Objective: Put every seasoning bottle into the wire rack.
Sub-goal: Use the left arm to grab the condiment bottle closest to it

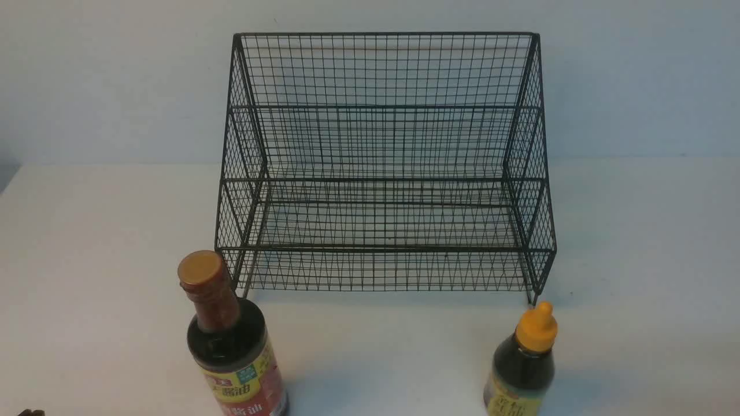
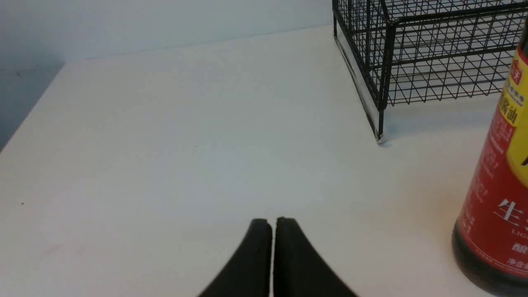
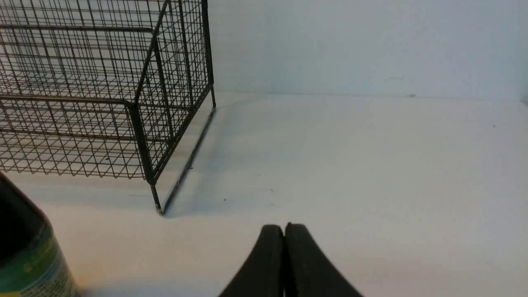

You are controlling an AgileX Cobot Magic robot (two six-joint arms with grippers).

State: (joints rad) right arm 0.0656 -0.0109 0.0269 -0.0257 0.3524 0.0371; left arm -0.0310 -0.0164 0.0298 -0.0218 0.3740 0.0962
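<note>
The black wire rack (image 1: pixel 381 167) stands empty at the back middle of the white table. The tall bottle (image 1: pixel 231 341), red neck, gold cap, yellow-red label, stands upright in front of the rack's left corner. The shorter bottle (image 1: pixel 525 364) with the orange-yellow nozzle cap stands upright in front of the rack's right corner. My left gripper (image 2: pixel 273 222) is shut and empty, low over the table, with the tall bottle (image 2: pixel 495 198) off to one side. My right gripper (image 3: pixel 284 229) is shut and empty, with the shorter bottle (image 3: pixel 24 255) off to one side. The rack's corners show in both wrist views (image 2: pixel 412 53) (image 3: pixel 103 90).
A pale wall rises right behind the rack. The table's left edge (image 2: pixel 29 119) drops off to a dark floor. A small dark part (image 1: pixel 29 412) shows at the front view's lower left corner. Bare tabletop lies left and right of the rack.
</note>
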